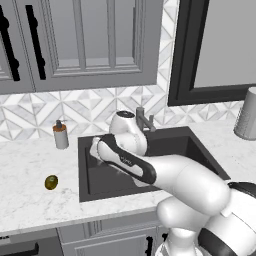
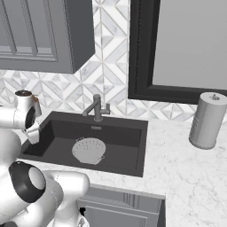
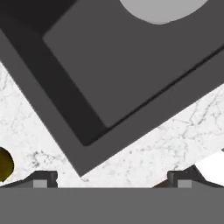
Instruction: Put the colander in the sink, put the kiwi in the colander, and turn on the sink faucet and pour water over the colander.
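The white perforated colander (image 2: 88, 150) sits on the floor of the dark grey sink (image 2: 128, 135), left of its middle. Its rim shows at the top of the hand view as the colander (image 3: 162, 9). The small olive-brown kiwi (image 1: 51, 182) lies on the marble counter left of the sink (image 1: 100, 181), and the kiwi (image 3: 3, 164) also peeks in at the hand view's left edge. My gripper (image 3: 112, 180) is open and holds nothing. It hovers over the sink's left rim, the gripper (image 1: 93, 148) hanging between soap bottle and basin. The grey sink faucet (image 2: 97, 107) stands behind the basin.
A white soap bottle (image 1: 60, 135) with a brown band stands on the counter at the sink's back left corner. A grey paper towel roll stands on the counter to the right. Grey wall cabinets (image 1: 80, 40) hang above, and a dark-framed window (image 2: 186, 48) is behind the sink.
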